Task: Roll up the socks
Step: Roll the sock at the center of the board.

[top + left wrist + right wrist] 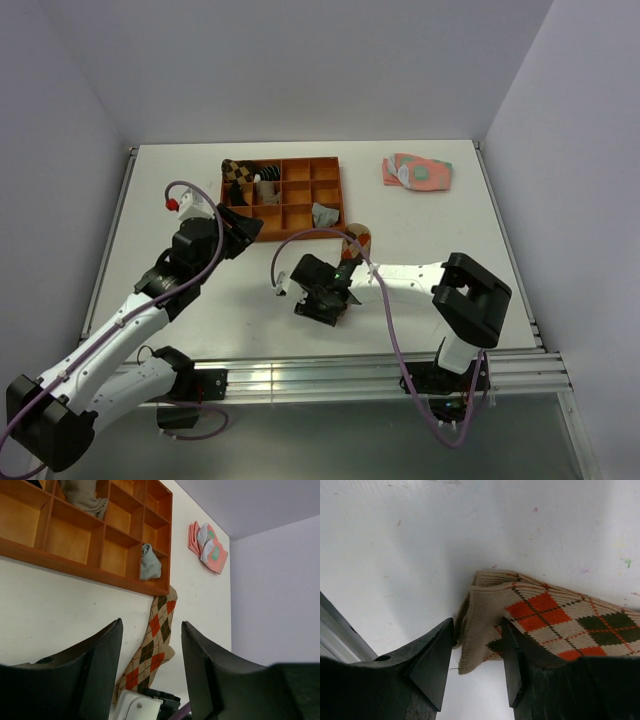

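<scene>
Table (pixel 430 230), far half: orange tray (pixel 75 566) of square cells, with a grey sock (pixel 149 562) bunched in its near right corner cell. Pink socks (pixel 417 172) lie well apart to the right, near the far edge.

The argyle sock (pixel 555 615) lies flat on the table between the tray and my right arm. Its long axis slants from the tray's near right corner, where its far end sits just beside the tray, toward the near edge and my right claw (pixel 477 625). The plain tan end points toward me and is doubled over on itself.

My right claw is spread, with that tan end in the gap and the right-hand finger covering part of the diamonds; it pinches nothing. Seen from above, this claw and its wrist hide the sock's near end.

My left claw (pixel 152 625) is also spread and holds nothing; it hangs by the tray's near left corner, facing the sock
</scene>
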`<state>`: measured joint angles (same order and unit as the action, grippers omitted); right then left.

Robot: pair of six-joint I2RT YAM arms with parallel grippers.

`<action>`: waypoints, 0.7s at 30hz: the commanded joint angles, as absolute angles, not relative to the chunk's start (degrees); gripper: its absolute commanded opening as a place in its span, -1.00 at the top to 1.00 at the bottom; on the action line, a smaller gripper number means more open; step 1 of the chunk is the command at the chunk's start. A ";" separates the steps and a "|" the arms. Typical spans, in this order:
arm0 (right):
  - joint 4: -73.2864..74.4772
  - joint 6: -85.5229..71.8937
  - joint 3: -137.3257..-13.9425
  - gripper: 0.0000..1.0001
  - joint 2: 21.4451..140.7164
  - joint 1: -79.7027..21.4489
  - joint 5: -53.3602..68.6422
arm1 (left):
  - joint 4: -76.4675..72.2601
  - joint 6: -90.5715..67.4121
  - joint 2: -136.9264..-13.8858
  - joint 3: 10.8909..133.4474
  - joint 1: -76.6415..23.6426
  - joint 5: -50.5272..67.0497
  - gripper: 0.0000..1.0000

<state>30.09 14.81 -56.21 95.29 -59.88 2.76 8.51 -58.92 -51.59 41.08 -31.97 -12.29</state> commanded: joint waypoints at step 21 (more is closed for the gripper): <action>29.35 14.68 -54.58 -0.10 96.59 -62.58 0.17 | 4.13 -57.22 -57.21 41.22 -30.67 -7.39 -0.09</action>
